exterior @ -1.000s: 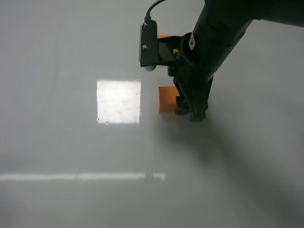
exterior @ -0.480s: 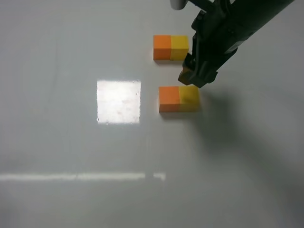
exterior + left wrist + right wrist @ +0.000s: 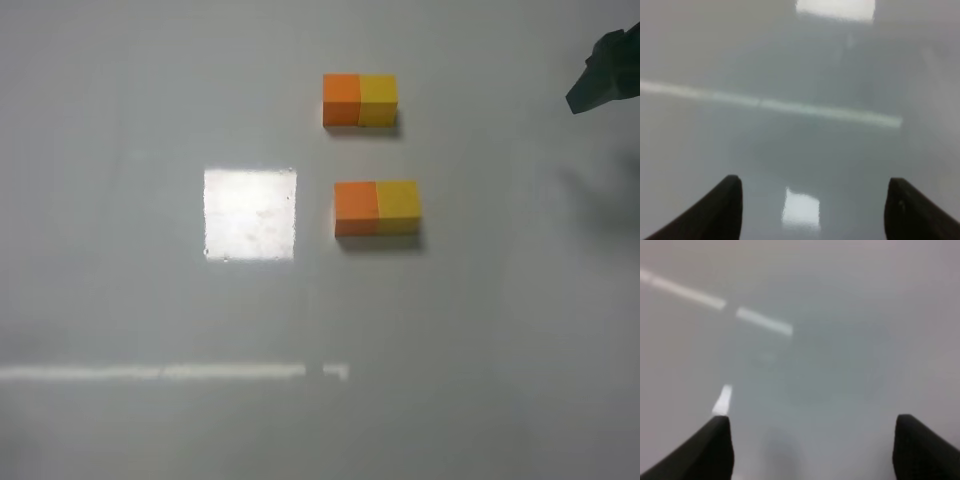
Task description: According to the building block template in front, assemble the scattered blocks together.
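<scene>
The building block template lies at the far middle of the table, orange half on the left and yellow half on the right. In front of it the scattered orange cube and yellow cube sit side by side and touch, orange on the left. A dark part of my right arm shows at the right edge, well away from the blocks. My right gripper is open and empty over bare table. My left gripper is open and empty, and does not show in the exterior high view.
The grey table carries a bright square glare patch left of the cubes and a thin light stripe nearer the front. Both wrist views show only blurred table and glare.
My right arm has lifted off the cubes and pulled back to the right edge. The yellow cube now lies free beside the orange cube, and the template is uncovered.
</scene>
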You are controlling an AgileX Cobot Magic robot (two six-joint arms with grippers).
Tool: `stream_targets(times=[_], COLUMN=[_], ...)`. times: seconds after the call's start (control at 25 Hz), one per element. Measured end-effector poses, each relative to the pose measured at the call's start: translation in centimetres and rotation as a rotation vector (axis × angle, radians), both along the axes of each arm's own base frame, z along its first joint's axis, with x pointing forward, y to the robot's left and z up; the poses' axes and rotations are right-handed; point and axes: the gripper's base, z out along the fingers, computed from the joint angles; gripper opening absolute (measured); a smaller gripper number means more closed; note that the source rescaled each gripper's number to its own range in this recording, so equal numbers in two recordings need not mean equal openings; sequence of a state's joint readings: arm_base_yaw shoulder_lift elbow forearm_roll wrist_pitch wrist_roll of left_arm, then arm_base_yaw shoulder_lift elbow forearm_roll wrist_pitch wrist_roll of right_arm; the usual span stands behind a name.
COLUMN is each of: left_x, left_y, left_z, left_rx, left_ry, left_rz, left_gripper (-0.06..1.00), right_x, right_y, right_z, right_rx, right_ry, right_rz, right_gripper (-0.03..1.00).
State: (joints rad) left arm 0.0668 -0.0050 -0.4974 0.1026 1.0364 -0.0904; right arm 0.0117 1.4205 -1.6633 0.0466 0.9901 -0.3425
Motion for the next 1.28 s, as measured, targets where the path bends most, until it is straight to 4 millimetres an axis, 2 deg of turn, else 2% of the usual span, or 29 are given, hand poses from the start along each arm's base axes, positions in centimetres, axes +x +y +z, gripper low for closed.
stream_targets(times=[0.16, 0.36, 0.44, 0.6, 0.8, 1.08, 1.28], left_x=[0.0, 0.0, 0.0, 0.0, 0.0, 0.0, 0.0], left_y=[0.0, 0.0, 0.0, 0.0, 0.0, 0.0, 0.0], left_z=[0.0, 0.0, 0.0, 0.0, 0.0, 0.0, 0.0], left_rx=[0.000, 0.000, 0.000, 0.000, 0.000, -0.001, -0.002], left_ry=[0.000, 0.000, 0.000, 0.000, 0.000, 0.000, 0.000], left_rz=[0.000, 0.000, 0.000, 0.000, 0.000, 0.001, 0.001], left_gripper=[0.54, 0.54, 0.54, 0.54, 0.54, 0.52, 0.52], right_x=[-1.9, -5.9, -7.8, -11.7, -16.3, -25.0, -29.2], right_y=[-1.7, -2.0, -2.1, -2.2, -1.9, -1.3, -0.8], right_z=[-0.8, -2.7, -3.7, -5.9, -9.8, -12.9, -14.6], right_rx=[-0.012, -0.025, -0.028, -0.005, 0.052, 0.155, 0.229], right_ry=[0.016, 0.008, 0.011, 0.023, 0.101, -0.102, -0.270], right_rz=[-0.062, -0.097, -0.123, -0.175, -0.227, -0.270, -0.258], right_gripper=[0.69, 0.69, 0.69, 0.63, 0.61, 0.61, 0.61])
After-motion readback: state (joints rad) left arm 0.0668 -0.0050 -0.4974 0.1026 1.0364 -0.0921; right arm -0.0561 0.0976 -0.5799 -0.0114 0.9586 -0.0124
